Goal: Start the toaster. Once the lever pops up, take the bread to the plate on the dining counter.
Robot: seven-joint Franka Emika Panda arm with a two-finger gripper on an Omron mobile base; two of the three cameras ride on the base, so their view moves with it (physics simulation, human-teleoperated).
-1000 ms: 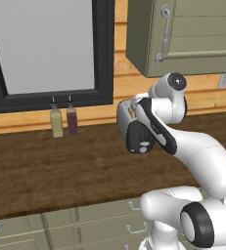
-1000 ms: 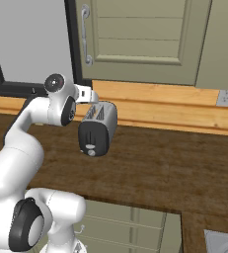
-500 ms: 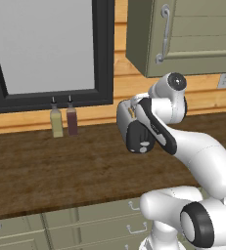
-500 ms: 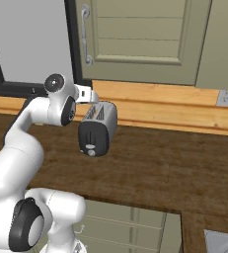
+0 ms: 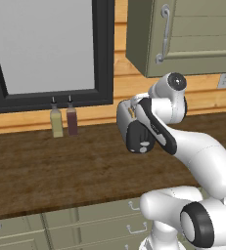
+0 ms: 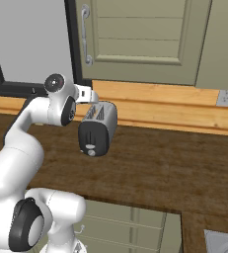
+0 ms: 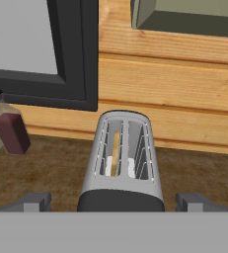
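Now fingers [image 7: 36,201] spread wide, empty, either side of toaster [image 7: 121,163]; bread [image 7: 115,149] in slot.

One toaster [image 7: 121,165] with two slots stands between the fingers, one bread slice [image 7: 115,151] inside; two bottles [image 7: 9,129] stand left of them.
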